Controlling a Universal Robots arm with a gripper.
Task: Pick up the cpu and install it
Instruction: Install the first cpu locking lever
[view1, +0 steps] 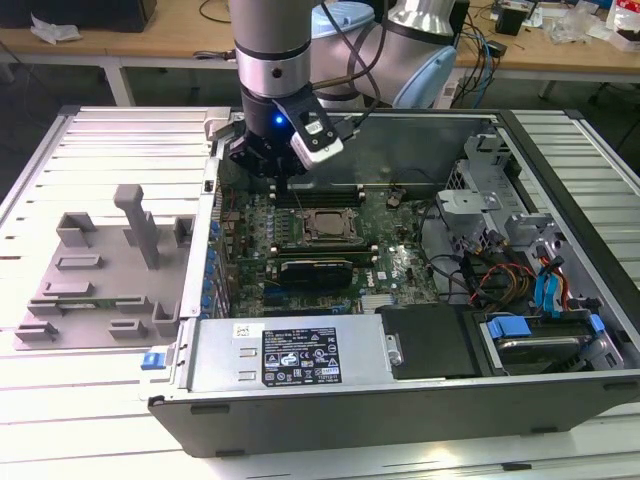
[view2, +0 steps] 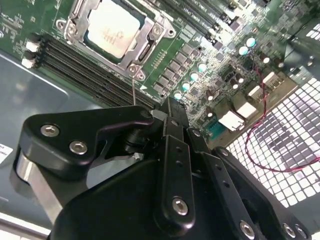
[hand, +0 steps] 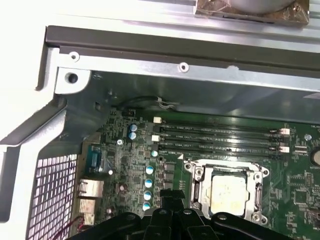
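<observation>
The cpu (view1: 325, 225) lies flat inside its socket frame (view1: 300, 228) on the motherboard, silvery top up. Both wrist views show the cpu (view2: 112, 30) (hand: 229, 192) seated in the metal frame (view2: 150, 37) (hand: 197, 185). My gripper (view1: 270, 170) hangs above the board's back corner at the exterior view's left, a short way from the socket. Its black fingers (view2: 172, 120) are pressed together with nothing between them. In the first wrist view the gripper (hand: 172, 200) tip pokes in beside the socket, above a row of capacitors.
An open computer case (view1: 350, 420) lies on the slatted table. Memory slots (hand: 220, 140) run beside the socket. A grey plastic tray (view1: 100, 290) with slots and upright posts sits at the exterior view's left. Drive bays and cables (view1: 530, 290) crowd the right side.
</observation>
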